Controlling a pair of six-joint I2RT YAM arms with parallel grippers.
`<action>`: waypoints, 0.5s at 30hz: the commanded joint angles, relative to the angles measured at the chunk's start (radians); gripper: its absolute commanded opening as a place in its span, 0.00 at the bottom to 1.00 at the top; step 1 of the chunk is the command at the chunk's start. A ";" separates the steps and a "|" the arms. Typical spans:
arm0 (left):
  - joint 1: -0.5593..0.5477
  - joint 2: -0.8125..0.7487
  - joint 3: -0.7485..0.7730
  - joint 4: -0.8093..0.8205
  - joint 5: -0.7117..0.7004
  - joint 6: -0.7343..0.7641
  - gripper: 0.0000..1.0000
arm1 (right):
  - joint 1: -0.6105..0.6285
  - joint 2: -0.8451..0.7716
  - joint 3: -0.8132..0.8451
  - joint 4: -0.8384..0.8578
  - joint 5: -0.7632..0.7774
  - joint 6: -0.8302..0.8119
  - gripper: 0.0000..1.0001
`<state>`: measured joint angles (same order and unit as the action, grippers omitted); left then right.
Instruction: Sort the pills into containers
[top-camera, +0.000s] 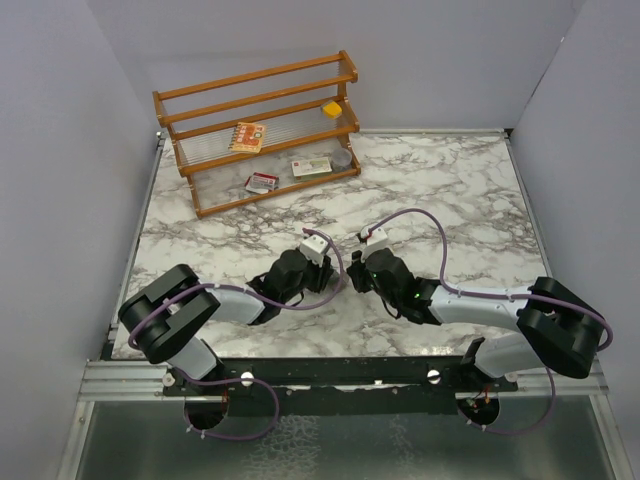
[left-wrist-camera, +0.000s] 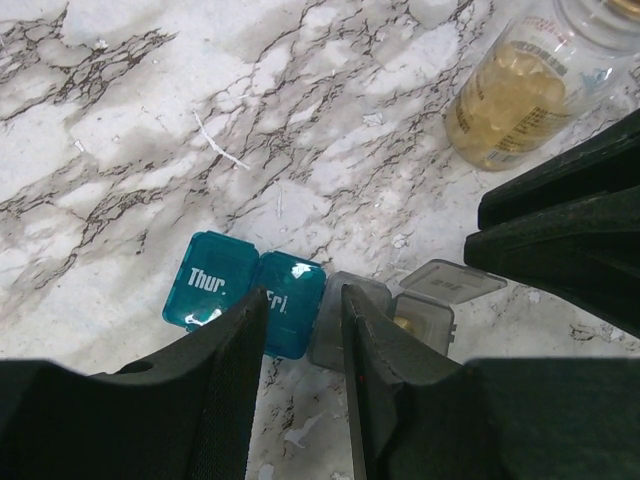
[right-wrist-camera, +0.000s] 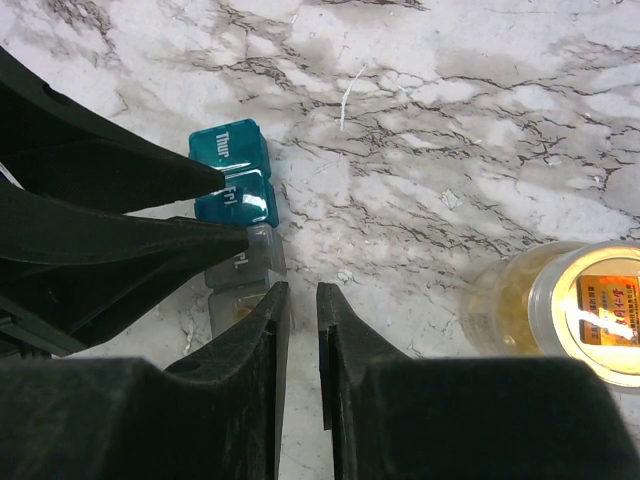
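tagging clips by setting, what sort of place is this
Probably a robot lab test cell: plain pale walls box in a marble-look table, a left arm and right arm are bolted to a metal rail at its near edge, and a wooden rack stands at the back.

Grey, black-jointed arms (top-camera: 470, 305) trail purple cables (top-camera: 420, 215); left hand (left-wrist-camera: 302, 300) and right hand (right-wrist-camera: 300, 290) are matte black.
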<state>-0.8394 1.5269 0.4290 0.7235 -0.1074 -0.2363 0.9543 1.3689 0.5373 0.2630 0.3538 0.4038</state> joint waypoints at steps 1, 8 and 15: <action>-0.005 0.036 0.003 -0.012 -0.038 0.016 0.37 | -0.002 -0.013 0.005 0.025 -0.015 0.009 0.17; -0.022 0.073 0.012 -0.029 -0.054 0.017 0.35 | -0.002 -0.017 0.004 0.018 -0.027 0.015 0.17; -0.033 0.080 0.015 -0.035 -0.046 0.010 0.34 | -0.002 -0.031 0.003 0.008 -0.041 0.025 0.17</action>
<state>-0.8600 1.5829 0.4484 0.7513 -0.1474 -0.2249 0.9543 1.3666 0.5373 0.2619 0.3405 0.4145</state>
